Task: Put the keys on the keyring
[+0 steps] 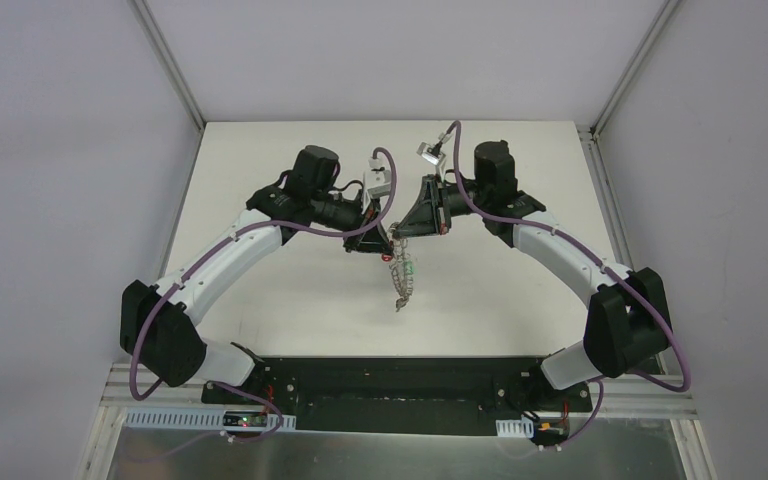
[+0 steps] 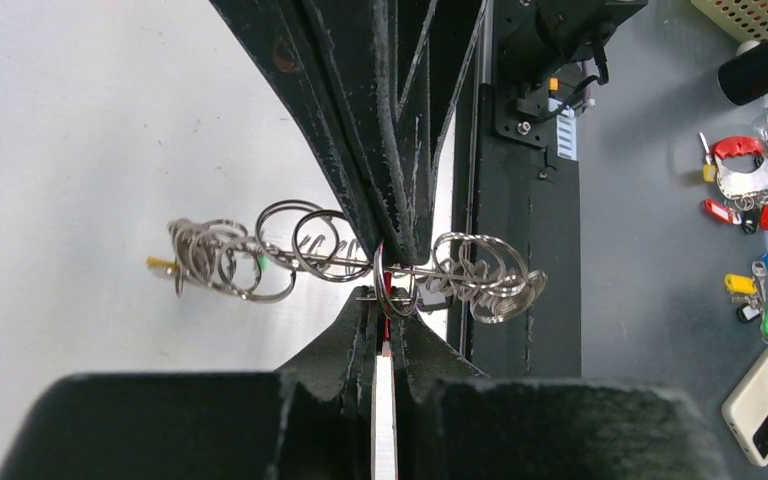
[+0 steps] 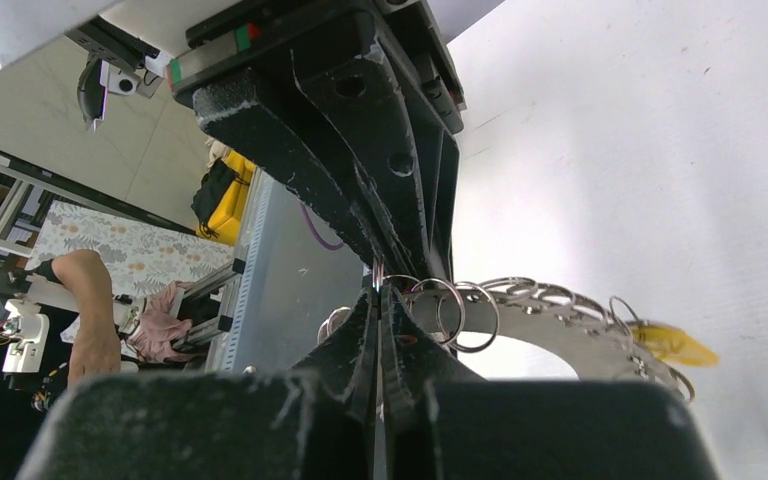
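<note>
The large, flat grey metal keyring (image 1: 401,278) with its coiled-wire rim hangs over the white tabletop (image 1: 290,310) in the centre of the top view, pinched at its upper end where both arms meet. Small steel split rings are threaded along it. A tiny key with a yellow plastic head (image 3: 675,345) dangles at its far end, at the lower right of the right wrist view.

The black left gripper (image 2: 385,318) has its jaws drawn narrow on the ring's edge. A sliver of red (image 2: 387,283) between the tips may be a red key head, though the view is too tight to be sure. The black right gripper (image 3: 378,300) has its jaws closed on the same spot from the opposite side.

The step seems to be working a key onto the coil. One arm should hold the ring rigid while the other makes short, slow moves along the wire's turn, not across it, so neither grip twists loose.
</note>
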Available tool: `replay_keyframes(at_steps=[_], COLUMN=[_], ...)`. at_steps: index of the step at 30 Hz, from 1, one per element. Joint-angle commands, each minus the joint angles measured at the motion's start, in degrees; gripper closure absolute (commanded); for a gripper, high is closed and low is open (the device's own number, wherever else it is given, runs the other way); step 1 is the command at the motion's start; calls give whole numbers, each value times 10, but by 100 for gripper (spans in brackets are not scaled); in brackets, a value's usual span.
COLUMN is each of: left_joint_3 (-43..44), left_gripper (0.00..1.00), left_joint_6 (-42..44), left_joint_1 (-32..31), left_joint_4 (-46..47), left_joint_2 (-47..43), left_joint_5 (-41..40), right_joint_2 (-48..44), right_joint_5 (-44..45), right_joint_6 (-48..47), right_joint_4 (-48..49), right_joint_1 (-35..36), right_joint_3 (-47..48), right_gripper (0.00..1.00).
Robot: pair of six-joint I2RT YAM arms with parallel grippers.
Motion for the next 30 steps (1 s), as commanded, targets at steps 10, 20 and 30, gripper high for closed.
replay_keyframes(at_steps=[10,20,30], left_joint_3=[-4,-12,-12], left_gripper=[100,100,100], left_joint_6=[-64,-95,-127], left_joint_1=[-8,-8,-8], left_joint_4=[70,103,130], left_joint_2=[4,14,22], left_joint_5=[13,11,16], right_joint_2=[-19,-18,-18], right_joint_5=[5,14,25], right_joint_6=[7,8,10], right_joint_4=[44,47,54], right_joint_1=[-1,-1,1], right_joint_3=[-4,-5,-14], right_gripper=[100,100,100])
